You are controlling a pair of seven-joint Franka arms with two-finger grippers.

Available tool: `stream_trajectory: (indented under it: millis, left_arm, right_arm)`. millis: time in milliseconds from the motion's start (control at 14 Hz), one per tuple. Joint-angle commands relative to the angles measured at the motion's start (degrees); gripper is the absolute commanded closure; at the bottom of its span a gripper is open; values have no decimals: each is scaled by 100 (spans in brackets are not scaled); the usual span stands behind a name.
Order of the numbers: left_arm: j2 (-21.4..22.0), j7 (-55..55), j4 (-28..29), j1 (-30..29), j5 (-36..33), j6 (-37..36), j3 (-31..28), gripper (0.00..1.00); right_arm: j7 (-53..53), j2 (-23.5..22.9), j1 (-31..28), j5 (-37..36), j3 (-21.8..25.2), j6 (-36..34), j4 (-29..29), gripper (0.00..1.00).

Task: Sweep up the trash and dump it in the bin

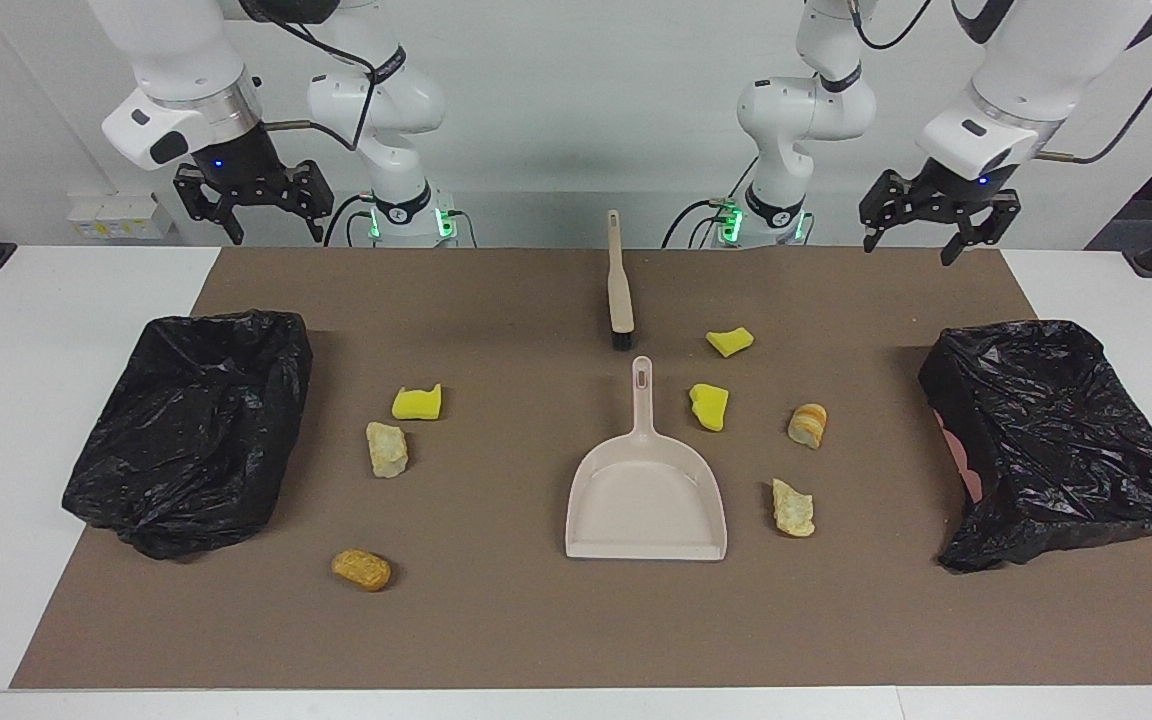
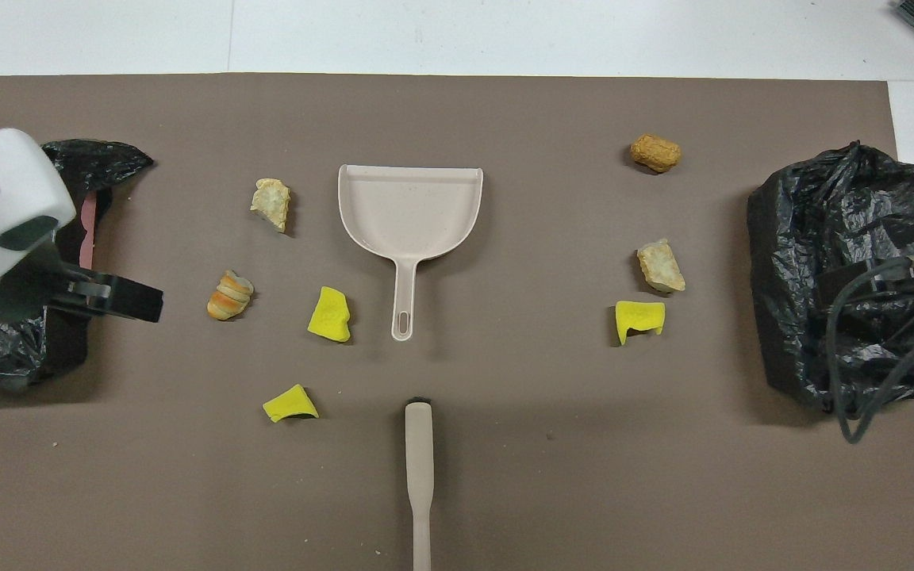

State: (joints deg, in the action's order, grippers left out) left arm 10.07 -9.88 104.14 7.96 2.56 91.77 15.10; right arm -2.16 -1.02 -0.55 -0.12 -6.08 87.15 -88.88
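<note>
Brown mat [image 1: 536, 620] spread over white counter [image 1: 16, 330]; dustpan [image 1: 645, 500] lying flat mid-mat, handle toward robots, brush [image 1: 620, 290] just nearer to robots, apart from it

Trash in seven loose lumps on mat, none in dustpan or bins: toward left arm's end, yellow sponge [image 1: 730, 341] beside brush head, second yellow sponge [image 1: 709, 407] beside dustpan handle, striped bread roll [image 1: 808, 425], pale crust [image 1: 794, 508] beside dustpan edge; toward right arm's end, third yellow sponge [image 1: 417, 402], cream chunk [image 1: 387, 449] near it, orange-brown piece [image 1: 361, 570] farthest from robots

Black-bagged bin [image 1: 1056, 440] at left arm's end, second black-bagged bin [image 1: 191, 425] at right arm's end

Left claw [image 1: 931, 225] raised near its bin, fingers spread, empty; right claw [image 1: 251, 205] raised off the mat's corner, fingers spread, empty
</note>
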Motion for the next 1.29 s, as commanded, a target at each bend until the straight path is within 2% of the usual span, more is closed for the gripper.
stream_trajectory:
  millis: [0, 215, 430, 573, 717, 1003, 1218]
  left_arm:
    - [635, -688, 1229, -14, 69, 657, 641, 0]
    - [847, -1146, 1924, -5, 622, 1342, 1282, 0]
    - [812, -1849, 2530, 3, 675, 2062, 2100, 0]
    - [629, -1991, 2794, -5, 711, 2230, 2671, 0]
    - [715, -2149, 3128, 3, 1278, 2520, 3076, 0]
    - [715, -2289, 3822, 345, 2063, 3109, 3491, 0]
    - [698, -2290, 3868, 416, 2196, 3084, 3491, 0]
  right_arm:
    - [-57, -380, 169, 362, -60, 398, 55, 0]
    - [276, -820, 608, 381, -60, 1074, 55, 0]
    - [732, -1250, 1064, 477, -60, 1803, 64, 0]
    - [1180, -1549, 1355, 609, -60, 2321, 73, 0]
    - [1846, -1961, 1706, 531, -69, 2665, 142, 0]
    - [2841, -2569, 2392, 451, -51, 3421, 301, 0]
    - [3764, -3061, 2805, 58, -34, 3757, 572, 0]
